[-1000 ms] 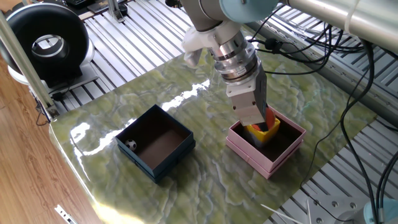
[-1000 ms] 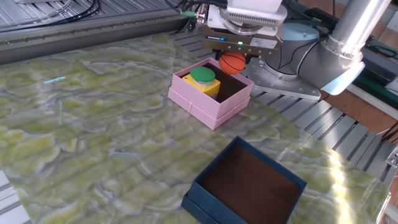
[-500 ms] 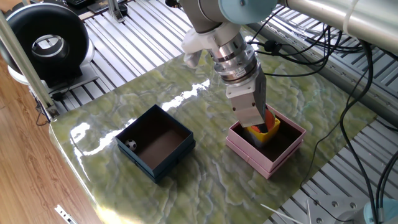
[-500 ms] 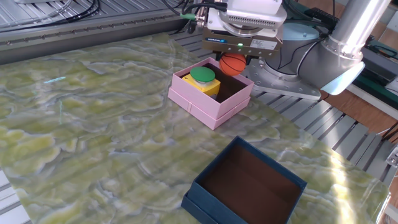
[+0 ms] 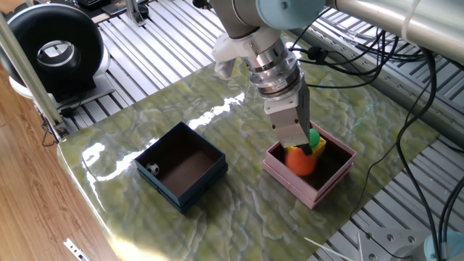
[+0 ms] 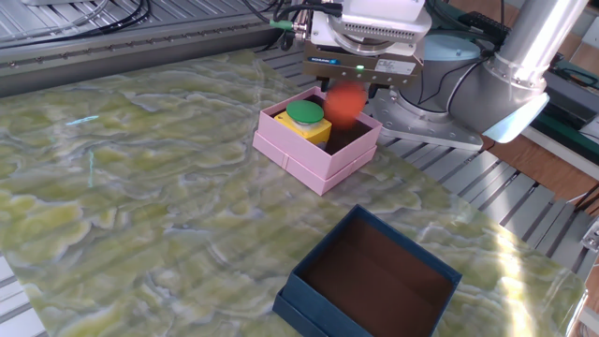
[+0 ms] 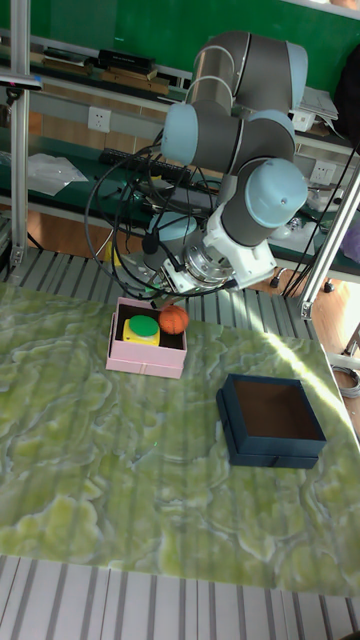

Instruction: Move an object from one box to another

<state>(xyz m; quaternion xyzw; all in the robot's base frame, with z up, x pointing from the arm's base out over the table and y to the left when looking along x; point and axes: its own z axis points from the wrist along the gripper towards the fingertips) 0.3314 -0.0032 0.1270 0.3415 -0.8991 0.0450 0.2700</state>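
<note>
The orange ball [image 5: 301, 161] is free of the fingers and in the air above the pink box [image 5: 303, 186], just below my open gripper [image 5: 296, 139]. In the other fixed view the ball [image 6: 344, 101] is a blur under the gripper [image 6: 360, 79], above the pink box [image 6: 307, 169]. A yellow block with a green top [image 6: 305, 114] sits in that pink box. The navy-blue box [image 5: 197, 190] stands to the left on the mat and holds a small black-and-white ball [image 5: 153, 169]. The tall fixed view shows the ball [image 7: 175, 319] at the pink box [image 7: 140, 362].
A green marbled mat [image 5: 217, 217] covers the table. A black round device [image 5: 54, 51] sits at the far left, off the mat. Cables [image 5: 377, 51] hang behind the arm at the right. In the tall fixed view the navy-blue box [image 7: 265, 455] lies right of the pink box.
The orange ball has left the gripper and is falling toward the pink box. The arm itself has barely moved.
</note>
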